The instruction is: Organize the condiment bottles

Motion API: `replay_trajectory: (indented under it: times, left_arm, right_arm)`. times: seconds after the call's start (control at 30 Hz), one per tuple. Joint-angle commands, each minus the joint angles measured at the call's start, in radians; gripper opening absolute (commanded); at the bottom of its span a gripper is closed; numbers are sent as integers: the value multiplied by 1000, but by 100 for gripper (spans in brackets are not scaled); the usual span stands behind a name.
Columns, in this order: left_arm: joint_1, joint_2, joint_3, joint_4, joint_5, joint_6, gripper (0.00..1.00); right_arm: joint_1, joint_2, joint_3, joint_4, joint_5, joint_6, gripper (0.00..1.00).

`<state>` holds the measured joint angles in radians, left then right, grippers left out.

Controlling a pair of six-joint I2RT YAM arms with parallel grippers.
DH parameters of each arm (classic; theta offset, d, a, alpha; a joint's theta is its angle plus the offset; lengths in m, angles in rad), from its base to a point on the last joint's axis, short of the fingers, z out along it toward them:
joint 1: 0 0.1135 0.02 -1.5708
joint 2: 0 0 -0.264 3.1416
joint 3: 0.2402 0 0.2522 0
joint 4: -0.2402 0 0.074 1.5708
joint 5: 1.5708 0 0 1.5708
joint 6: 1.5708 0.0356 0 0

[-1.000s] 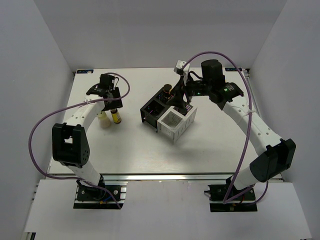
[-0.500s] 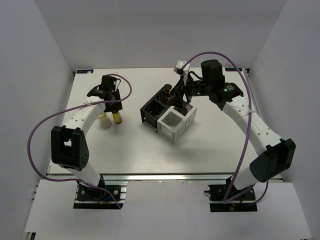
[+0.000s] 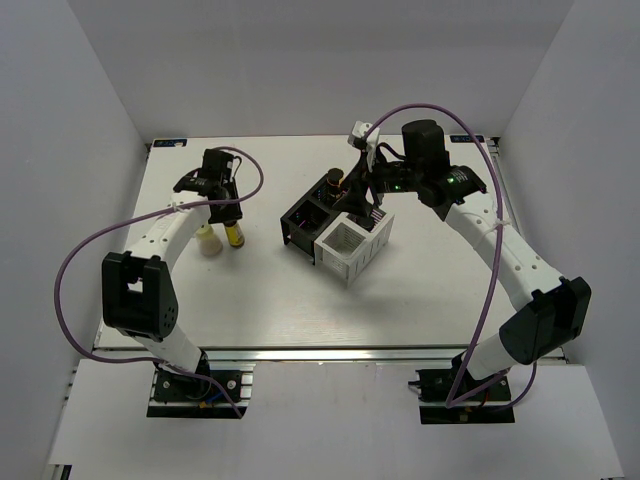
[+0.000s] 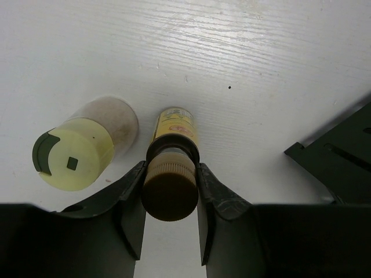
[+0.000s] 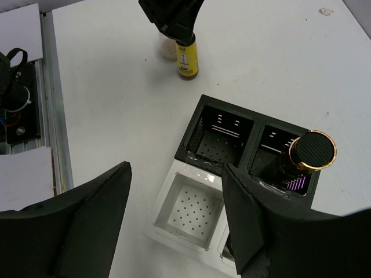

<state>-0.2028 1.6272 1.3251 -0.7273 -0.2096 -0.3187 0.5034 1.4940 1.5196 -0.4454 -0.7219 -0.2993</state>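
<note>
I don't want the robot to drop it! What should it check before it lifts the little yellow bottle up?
1. Fingers on both sides: the left gripper squeezes the neck of the yellow bottle: ok.
2. Bottle upright: it stands straight on the table: ok.
3. Neighbour safe: the cream bottle sits very close to one finger, and whether a lift would brush it: cannot tell.
4. A free place: the rack has an empty black compartment beside the one that holds the dark bottle: ok.
5. Way clear: the right gripper hangs open right above the rack: not ok.
</note>
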Motion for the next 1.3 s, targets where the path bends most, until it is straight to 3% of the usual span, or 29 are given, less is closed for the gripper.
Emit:
replay_trajectory:
  times: [0.0, 0.1, 0.33, 0.67, 0.9, 1.0, 1.13, 1.2, 1.27]
  left_arm:
    - [-10, -36, 65, 12, -20, 9, 15]
    - [-15, -40, 75, 5, -17, 10, 7]
    - [-46, -81, 105, -30, -4, 6, 0]
    - [-104, -230, 144, -119, -4, -71, 0]
    - [-176, -230, 316, -170, 47, -57, 0]
    - [-230, -199, 394, -164, 90, -54, 0]
    - [-293, -142, 448, -130, 118, -56, 0]
    - [-320, -122, 467, -104, 110, -53, 0]
    - [-333, -89, 483, -84, 108, -49, 0]
  right_arm:
    - [-5, -24, -13, 31, -22, 2, 69]
    - [-6, -28, -18, 31, -19, 0, 69]
    - [-6, -31, -21, 31, -21, -1, 69]
    - [-5, -31, -22, 31, -21, -1, 68]
    - [-5, -28, -18, 30, -13, 0, 63]
    - [-5, -34, -21, 30, -7, 2, 49]
    - [-9, -43, -30, 34, 6, 3, 16]
    - [-12, -54, -36, 36, 10, 3, 8]
    - [-19, -60, -44, 36, 16, 3, 7]
